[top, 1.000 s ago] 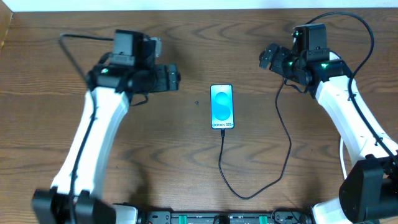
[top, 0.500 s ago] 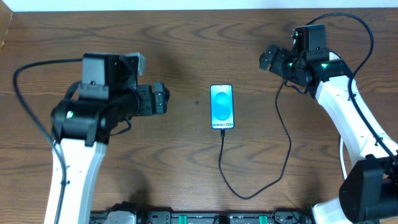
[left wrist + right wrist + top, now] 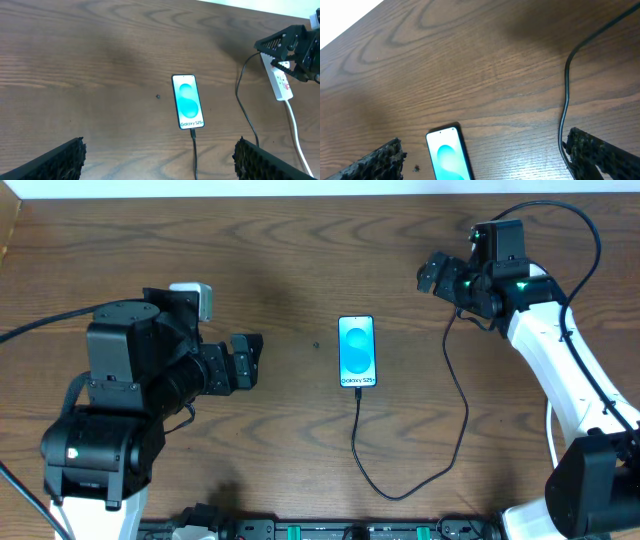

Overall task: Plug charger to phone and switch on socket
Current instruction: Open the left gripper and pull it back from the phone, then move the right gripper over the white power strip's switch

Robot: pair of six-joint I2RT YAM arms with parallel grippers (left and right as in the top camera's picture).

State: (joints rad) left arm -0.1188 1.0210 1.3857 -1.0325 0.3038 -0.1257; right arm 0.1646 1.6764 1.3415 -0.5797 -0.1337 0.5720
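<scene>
The phone (image 3: 358,352) lies flat mid-table, blue screen up; it also shows in the left wrist view (image 3: 188,101) and the right wrist view (image 3: 447,152). The black charger cable (image 3: 400,493) joins the phone's near end, loops toward the front and runs up to the right arm. In the left wrist view its tip (image 3: 193,133) sits in the phone's port. The white socket strip (image 3: 280,80) lies under the right gripper (image 3: 432,272), which is open and hovers over the strip's far end. My left gripper (image 3: 245,358) is open and empty, left of the phone.
The strip's white cord (image 3: 296,135) runs toward the front right. A small dark speck (image 3: 316,346) lies left of the phone. The table's far edge meets a white wall (image 3: 300,188).
My left arm has drawn back toward the front left, its gripper moving away from the far side. The right arm, phone and cable have not moved.
</scene>
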